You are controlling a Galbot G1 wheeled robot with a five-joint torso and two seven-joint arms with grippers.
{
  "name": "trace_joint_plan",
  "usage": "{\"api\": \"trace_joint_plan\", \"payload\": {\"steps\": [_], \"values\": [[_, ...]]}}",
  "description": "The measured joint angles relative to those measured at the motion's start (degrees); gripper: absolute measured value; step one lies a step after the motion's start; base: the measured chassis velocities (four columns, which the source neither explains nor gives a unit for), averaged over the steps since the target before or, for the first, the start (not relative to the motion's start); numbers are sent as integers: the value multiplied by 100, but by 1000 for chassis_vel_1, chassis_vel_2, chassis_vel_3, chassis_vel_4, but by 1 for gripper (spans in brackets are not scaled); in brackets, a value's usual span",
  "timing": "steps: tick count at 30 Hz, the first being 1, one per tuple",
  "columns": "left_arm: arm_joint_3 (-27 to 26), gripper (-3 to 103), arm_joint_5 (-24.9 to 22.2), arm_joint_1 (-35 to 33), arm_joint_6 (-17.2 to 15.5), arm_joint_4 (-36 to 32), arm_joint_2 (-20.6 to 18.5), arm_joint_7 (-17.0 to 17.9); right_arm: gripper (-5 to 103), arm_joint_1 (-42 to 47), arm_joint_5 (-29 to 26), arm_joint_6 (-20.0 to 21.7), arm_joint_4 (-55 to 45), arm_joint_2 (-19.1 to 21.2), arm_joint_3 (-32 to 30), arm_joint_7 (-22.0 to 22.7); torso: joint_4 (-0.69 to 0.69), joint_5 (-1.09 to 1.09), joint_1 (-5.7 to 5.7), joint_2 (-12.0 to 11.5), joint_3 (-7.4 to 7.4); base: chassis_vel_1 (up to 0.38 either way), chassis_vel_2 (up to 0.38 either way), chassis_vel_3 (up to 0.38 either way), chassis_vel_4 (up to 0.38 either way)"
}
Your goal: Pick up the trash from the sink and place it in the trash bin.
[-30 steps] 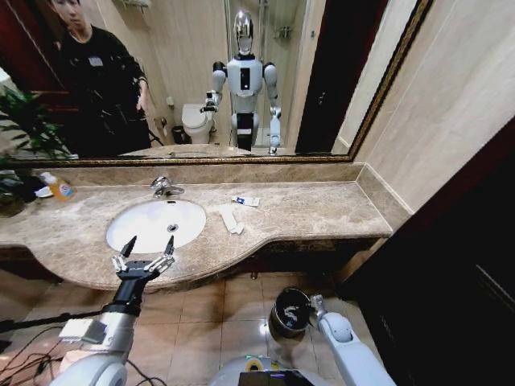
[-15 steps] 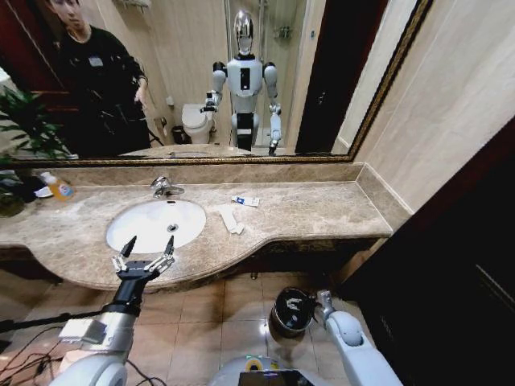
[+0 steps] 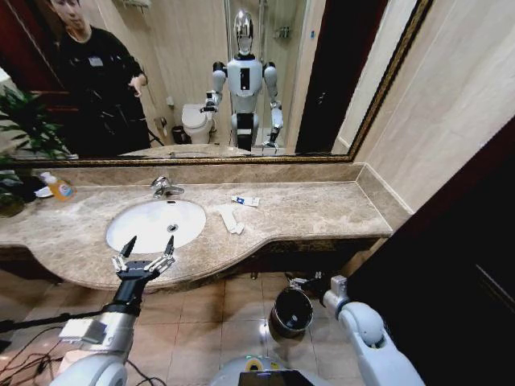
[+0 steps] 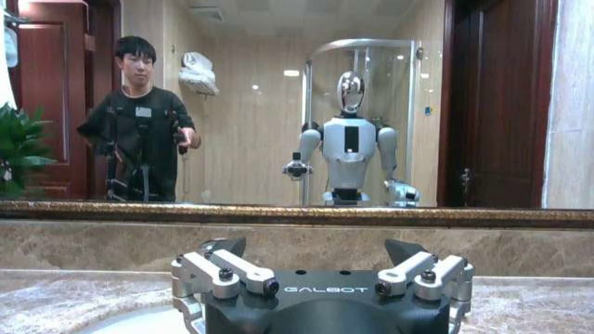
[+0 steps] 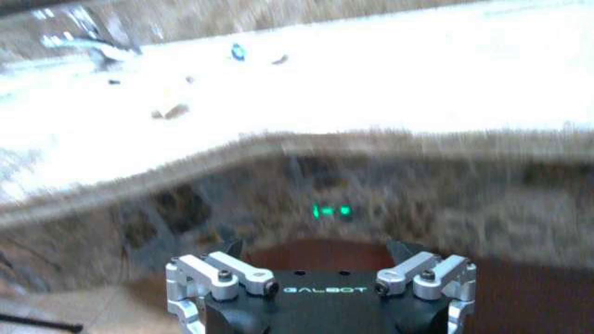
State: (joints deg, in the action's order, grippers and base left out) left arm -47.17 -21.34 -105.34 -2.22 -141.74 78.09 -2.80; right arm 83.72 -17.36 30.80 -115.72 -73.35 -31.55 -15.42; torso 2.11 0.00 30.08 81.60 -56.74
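Head view: left gripper (image 3: 148, 248) hangs at the front edge of the counter (image 3: 322, 211), just before the white oval sink (image 3: 155, 224), fingers spread wide and holding nothing. Right gripper (image 3: 304, 282) is rising, above the rim of the dark round trash bin (image 3: 292, 312) on the floor tiles; right wrist view shows its fingers apart, nothing between them. Trash on the marble right of the basin, not in it: a crumpled white paper strip (image 3: 230, 219) near the basin edge and a small white tube (image 3: 246, 201) further back. The basin looks bare. Judgement: both pieces light; the strip soft, will crush, so pinch at its bunched middle. The tube is probably slick, better taken across its width.
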Motion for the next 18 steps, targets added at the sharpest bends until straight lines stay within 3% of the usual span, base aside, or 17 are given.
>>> {"api": "trace_joint_plan", "payload": {"steps": [4, 5, 6, 9, 10, 11, 13, 18], "values": [[0, 100, 0, 0, 0, 0, 0, 0, 100, -101, 12, -132, -282, 4, 117, 116, 0, 0, 0, 0, 0, 0, 0, 0, 0], [0, 100, 0, 0, 0, 0, 0, 0, 100, -191, 26, -532, -259, -2, 261, 251, 0, 0, 0, 0, 0, 0, 0, 0, 0], [0, 100, 0, 0, 0, 0, 0, 0, 100, -191, 26, -532, -259, -2, 261, 251, 0, 0, 0, 0, 0, 0, 0, 0, 0], [0, 100, 0, 0, 0, 0, 0, 0, 100, -345, -16, -1325, -58, -53, 462, 365, 0, 0, 0, 0, 0, 0, 0, 0, 0], [0, 100, 0, 0, 0, 0, 0, 0, 100, -345, -16, -1325, -58, -53, 462, 365, 0, 0, 0, 0, 0, 0, 0, 0, 0], [0, 100, 0, 0, 0, 0, 0, 0, 100, -397, -52, -1595, 28, -66, 527, 357, 0, 0, 0, 0, 0, 0, 0, 0, 0], [0, 100, 0, 0, 0, 0, 0, 0, 100, -606, -99, -2199, 274, -96, 634, 109, 0, 0, 0, 0, 0, 0, 0, 0, 0], [0, 100, 0, 0, 0, 0, 0, 0, 100, -990, -84, -2660, 697, -103, 725, -405, 0, 0, 0, 0, 0, 0, 0, 0, 0]]}}
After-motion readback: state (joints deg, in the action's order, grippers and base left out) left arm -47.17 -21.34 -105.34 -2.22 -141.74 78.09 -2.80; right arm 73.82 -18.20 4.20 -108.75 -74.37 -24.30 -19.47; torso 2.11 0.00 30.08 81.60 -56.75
